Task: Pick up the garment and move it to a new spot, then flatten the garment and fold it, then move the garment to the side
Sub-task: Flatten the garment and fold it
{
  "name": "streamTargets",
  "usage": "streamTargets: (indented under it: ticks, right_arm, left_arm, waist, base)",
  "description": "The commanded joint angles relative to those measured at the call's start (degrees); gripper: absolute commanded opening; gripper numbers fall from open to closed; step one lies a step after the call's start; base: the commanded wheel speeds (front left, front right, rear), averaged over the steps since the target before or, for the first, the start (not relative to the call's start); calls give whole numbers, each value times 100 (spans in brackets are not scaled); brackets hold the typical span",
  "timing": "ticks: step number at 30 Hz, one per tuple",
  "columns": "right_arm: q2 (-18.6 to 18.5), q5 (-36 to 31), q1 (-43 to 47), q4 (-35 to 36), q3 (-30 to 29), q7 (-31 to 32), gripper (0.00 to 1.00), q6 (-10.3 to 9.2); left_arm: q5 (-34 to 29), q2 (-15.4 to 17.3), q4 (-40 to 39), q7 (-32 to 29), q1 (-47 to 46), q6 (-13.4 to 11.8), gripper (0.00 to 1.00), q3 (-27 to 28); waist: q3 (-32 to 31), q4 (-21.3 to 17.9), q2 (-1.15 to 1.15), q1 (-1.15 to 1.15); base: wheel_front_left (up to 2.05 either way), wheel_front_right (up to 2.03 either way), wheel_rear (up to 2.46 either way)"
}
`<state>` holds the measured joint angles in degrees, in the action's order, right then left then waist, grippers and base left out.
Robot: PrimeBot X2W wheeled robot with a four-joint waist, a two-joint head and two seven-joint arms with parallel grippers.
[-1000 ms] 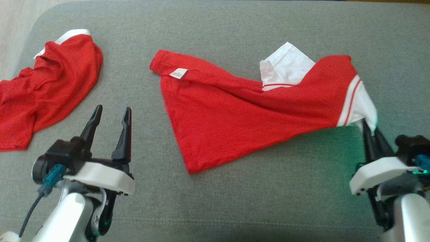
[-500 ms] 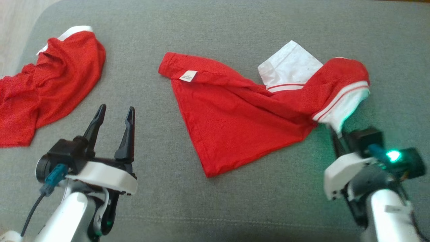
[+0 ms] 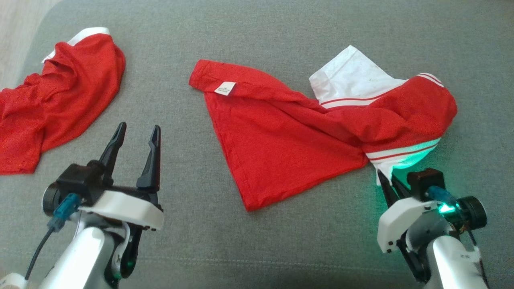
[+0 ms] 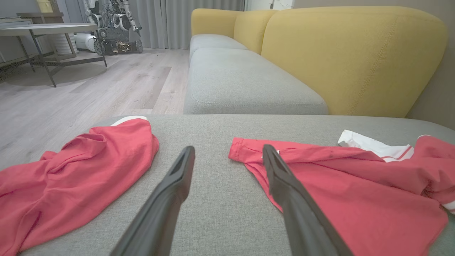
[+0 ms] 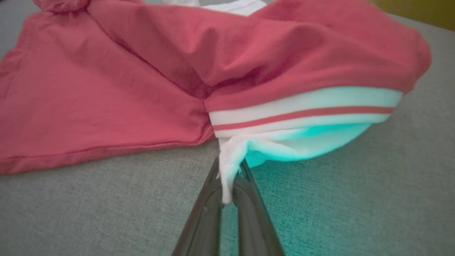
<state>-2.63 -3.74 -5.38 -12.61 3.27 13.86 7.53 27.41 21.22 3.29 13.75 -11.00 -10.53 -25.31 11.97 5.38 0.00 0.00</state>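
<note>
Head view, lower right: right gripper [image 3: 386, 177] pinches the white cuff [image 3: 401, 154] of the red garment [image 3: 281, 136]; left gripper [image 3: 138, 127], lower left, gapes wide.

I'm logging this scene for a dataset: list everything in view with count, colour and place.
grey cushion: one, grey, under both garments
red garment with white sleeves: one, red and white, middle and right of the cushion
white label: one, white, on that garment's upper left hem
crumpled red garment: one, red with white edge, cushion's left end
yellow backrest: one, yellow, behind the neighbouring seat
wooden floor: one, pale wood, left of the cushion
table: one, grey top, far back on the floor
left tool: one, dark fingers, open, above bare cushion between the garments
right tool: one, dark fingers, shut on the white cuff
</note>
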Motion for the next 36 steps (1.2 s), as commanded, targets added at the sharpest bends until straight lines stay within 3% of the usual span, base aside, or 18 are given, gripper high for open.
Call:
streamTargets:
  ticks: [1,10,20,36]
  right_arm:
    - [-26,76,-235,175,106,-140,100,-4]
    - [-25,693,64,679,-18,-757,100,-4]
    - [-25,857,384,1486,-289,-969,100,-4]
    - [-25,1001,694,1705,-529,-987,100,-4]
  left_arm:
    - [45,142,-152,58,-301,18,100,237]
    - [36,220,-128,31,-124,-66,100,219]
    - [12,368,-257,-75,195,-233,100,212]
    - [-53,558,-609,-344,557,-452,100,116]
  waist:
    - [-13,-8,0,0]
    - [-310,-102,0,0]
    - [-678,-225,0,0]
    - [-933,-248,0,0]
  base:
    - [0,0,0]
    - [0,0,0]
    - [0,0,0]
    - [0,0,0]
